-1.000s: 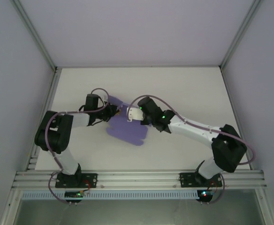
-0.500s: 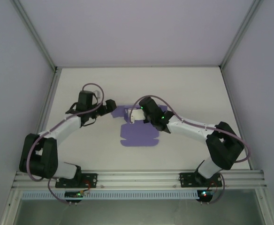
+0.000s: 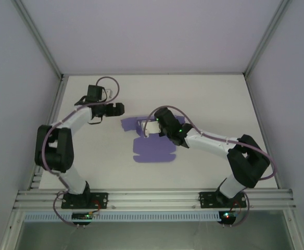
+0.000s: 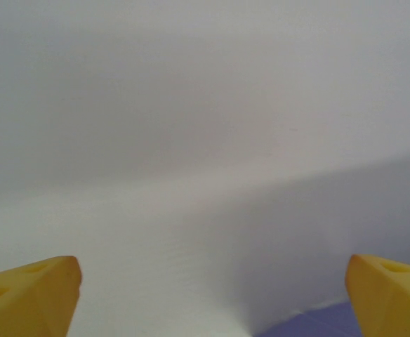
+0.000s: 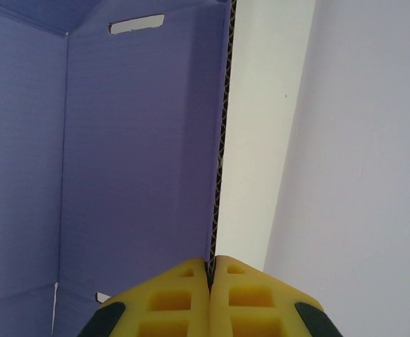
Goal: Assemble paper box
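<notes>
Paper box (image 3: 153,151) is lying mid-table, seemingly light and bendy; right gripper (image 5: 210,265) is pinching its panel edge, left gripper (image 4: 212,284) gaping.

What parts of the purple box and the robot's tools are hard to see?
- Top view: the right tool covers the part of the paper box it pinches.
- Right wrist view: the box runs off the top, left and bottom edges.
- Left wrist view: the bottom edge cuts off all but a purple sliver.
- Top view: the left tool is too small to show how wide it stands.
</notes>
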Action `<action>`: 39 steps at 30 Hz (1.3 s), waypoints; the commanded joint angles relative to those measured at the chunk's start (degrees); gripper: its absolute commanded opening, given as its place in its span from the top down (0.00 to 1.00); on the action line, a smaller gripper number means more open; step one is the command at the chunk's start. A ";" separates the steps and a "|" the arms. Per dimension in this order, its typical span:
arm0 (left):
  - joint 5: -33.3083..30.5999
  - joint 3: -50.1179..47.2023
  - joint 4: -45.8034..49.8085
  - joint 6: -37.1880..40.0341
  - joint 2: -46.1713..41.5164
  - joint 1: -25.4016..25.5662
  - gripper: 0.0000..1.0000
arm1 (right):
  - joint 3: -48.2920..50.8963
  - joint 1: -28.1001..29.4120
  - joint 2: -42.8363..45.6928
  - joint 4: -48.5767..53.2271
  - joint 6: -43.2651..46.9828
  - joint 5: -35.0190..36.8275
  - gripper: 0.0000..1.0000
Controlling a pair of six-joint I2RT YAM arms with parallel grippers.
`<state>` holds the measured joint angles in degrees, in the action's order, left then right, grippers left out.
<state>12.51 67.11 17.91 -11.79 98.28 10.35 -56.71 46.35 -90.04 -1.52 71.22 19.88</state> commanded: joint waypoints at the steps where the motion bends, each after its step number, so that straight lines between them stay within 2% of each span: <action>1: 1.55 2.58 4.82 2.28 3.51 0.17 0.09 | 0.43 -0.52 -0.74 -0.37 0.83 -0.80 1.00; 4: 5.15 0.50 3.40 3.23 3.32 1.49 0.18 | 0.35 -0.76 -0.84 -0.08 0.00 -0.48 1.00; 8: 10.62 -5.88 -1.19 2.69 -1.23 2.74 0.32 | 0.30 -0.99 -0.58 0.67 -2.23 0.27 1.00; 11: 17.45 -10.94 -6.35 1.63 -4.50 3.31 0.37 | 0.56 -0.97 -0.40 1.43 -4.45 0.87 1.00; 14: 22.13 -14.35 -10.12 1.05 -6.79 4.99 0.39 | 1.21 -0.97 -0.40 1.22 -5.95 1.63 1.00; 19: 23.94 -17.92 -16.10 1.42 -9.05 8.23 0.39 | 2.17 -0.81 -0.18 0.87 -7.47 2.89 1.00; 26: 18.32 -25.52 -30.71 0.56 -8.87 11.06 0.42 | 2.50 -1.06 0.30 1.89 -9.48 1.72 1.00; 31: 13.94 -30.00 -39.76 3.37 -10.17 14.20 0.42 | 2.75 -1.03 0.52 1.90 -10.50 1.32 1.00; 36: 11.15 -29.36 -41.02 5.71 -8.80 16.48 0.43 | 3.00 -0.22 0.60 1.52 -10.74 2.38 1.00; 39: 6.42 -30.45 -43.91 5.37 -8.07 17.67 0.42 | 4.58 1.32 0.83 0.25 -9.84 3.49 1.00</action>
<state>23.51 36.99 -20.43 -7.90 90.30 27.11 -54.06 46.09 -90.15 -1.91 61.47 22.33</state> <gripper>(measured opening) 0.575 0.053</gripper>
